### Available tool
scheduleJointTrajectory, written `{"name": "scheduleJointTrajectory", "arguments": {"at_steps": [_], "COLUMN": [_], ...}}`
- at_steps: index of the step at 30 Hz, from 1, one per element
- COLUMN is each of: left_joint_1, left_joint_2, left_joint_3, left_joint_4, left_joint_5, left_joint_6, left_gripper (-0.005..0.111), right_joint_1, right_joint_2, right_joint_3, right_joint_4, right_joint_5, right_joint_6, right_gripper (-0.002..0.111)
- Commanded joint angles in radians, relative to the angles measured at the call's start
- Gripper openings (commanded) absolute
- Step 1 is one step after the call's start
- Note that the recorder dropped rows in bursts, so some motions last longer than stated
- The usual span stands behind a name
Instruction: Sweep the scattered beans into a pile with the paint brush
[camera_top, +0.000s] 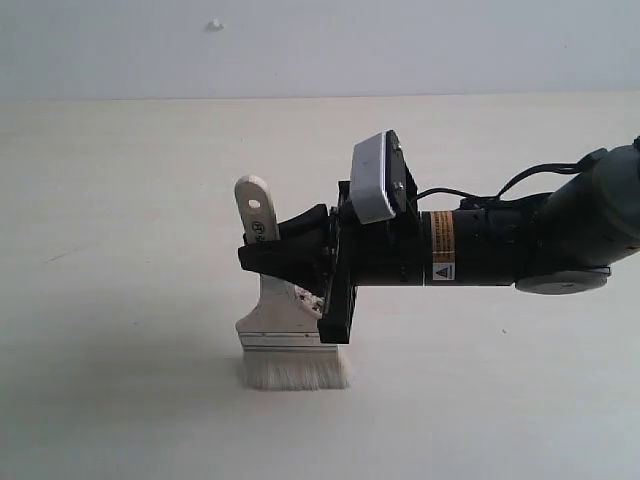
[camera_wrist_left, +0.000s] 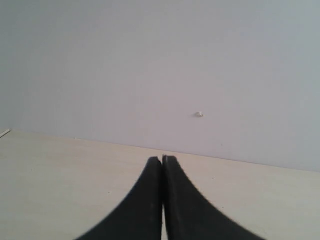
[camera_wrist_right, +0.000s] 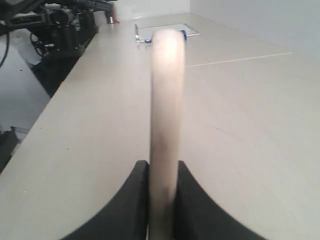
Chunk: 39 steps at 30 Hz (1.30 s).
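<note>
The paint brush (camera_top: 285, 322) stands upright near the middle of the pale table (camera_top: 120, 200), its whitish bristles (camera_top: 295, 373) pressed on the surface. My right gripper (camera_top: 258, 252) reaches in from the right and is shut on the wooden handle, whose holed end sticks up above the fingers. In the right wrist view the handle (camera_wrist_right: 167, 90) runs out from between the jaws of the right gripper (camera_wrist_right: 163, 167). A few reddish-brown beans (camera_top: 310, 296) peek out just behind the brush by the gripper; any pile is hidden. My left gripper (camera_wrist_left: 163, 159) is shut on nothing above bare table.
Dark equipment (camera_wrist_right: 55, 25) crowds the far end of the table in the right wrist view, beside a flat sheet with blue bits (camera_wrist_right: 165, 31). A grey wall (camera_top: 400, 40) runs along the back edge of the table.
</note>
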Motion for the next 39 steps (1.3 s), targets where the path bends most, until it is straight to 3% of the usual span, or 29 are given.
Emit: {"name": "scheduleJointTrajectory", "arguments": {"at_steps": [1,12,23,27,34,39], "left_joint_1": [-0.006,-0.006,-0.006,-0.006,-0.006,-0.006], "left_joint_2": [-0.003,-0.003,-0.003,-0.003,-0.003,-0.003], "left_joint_3": [0.003,0.003,0.003,0.003,0.003,0.003], "left_joint_4": [-0.006,-0.006,-0.006,-0.006,-0.006,-0.006], "left_joint_5": [-0.002,-0.002,-0.002,-0.002,-0.002,-0.002], "left_joint_6": [0.000,0.000,0.000,0.000,0.000,0.000], "left_gripper": [0.000,0.000,0.000,0.000,0.000,0.000], "right_joint_1": [-0.008,-0.008,-0.008,-0.008,-0.008,-0.006], "right_joint_2": [0.033,0.045,-0.005,-0.081,-0.265,-0.357], "right_joint_3": [-0.040,-0.168,-0.186,-0.186,-0.186,-0.184], "right_joint_4": [0.027,0.025,-0.037,-0.083,-0.103,0.017], "right_joint_5": [0.010,0.149,0.042,0.082,0.456,0.920], "right_joint_6": [-0.036,-0.004,0.120,0.190,0.373,0.479], "right_gripper": [0.000,0.000,0.000,0.000,0.000,0.000]}}
